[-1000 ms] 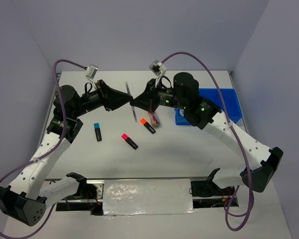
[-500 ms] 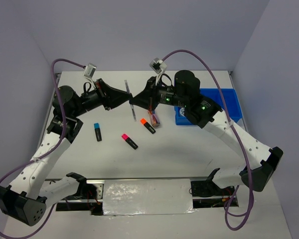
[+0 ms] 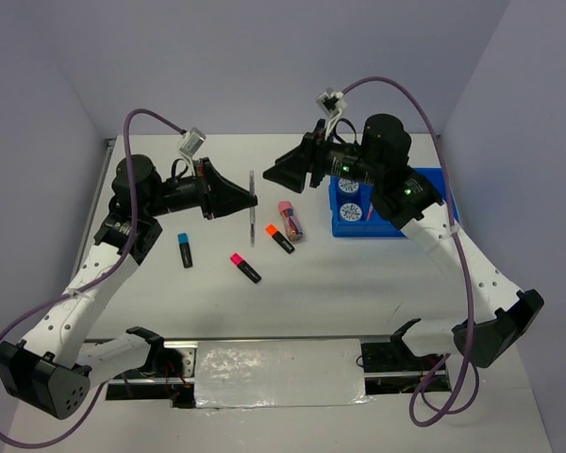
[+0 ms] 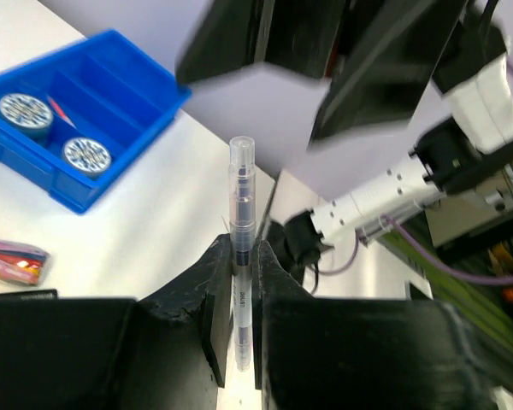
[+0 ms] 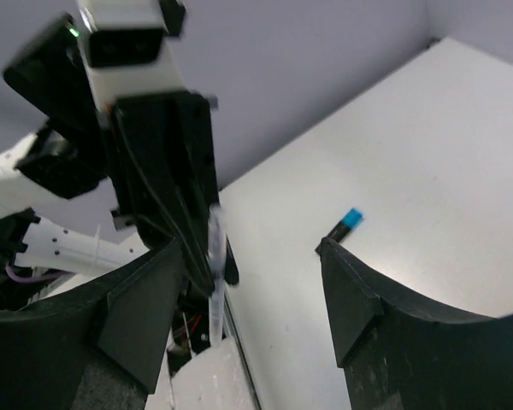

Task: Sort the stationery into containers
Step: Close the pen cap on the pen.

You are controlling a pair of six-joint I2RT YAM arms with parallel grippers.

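Top view: the left gripper (image 3: pixel 248 196) is clamping the grey pen (image 3: pixel 251 226) above the table, with the pen's long axis running from 12 to 6 o'clock. Half a second ago the right gripper (image 3: pixel 275 176) was meeting it at the pen. It is now sitting apart at 2 o'clock, its jaws unreadable here.

Left wrist: the pen is pointing to 12 o'clock, its lower end hidden between the pinching fingers (image 4: pixel 207 286). The blue tray (image 4: pixel 145 79) at 10 o'clock is holding two tape rolls (image 4: pixel 26 111).

Right wrist: the right gripper's fingers (image 5: pixel 145 312) are spreading wide, gripping nothing. The pen is standing beyond them, blurred.
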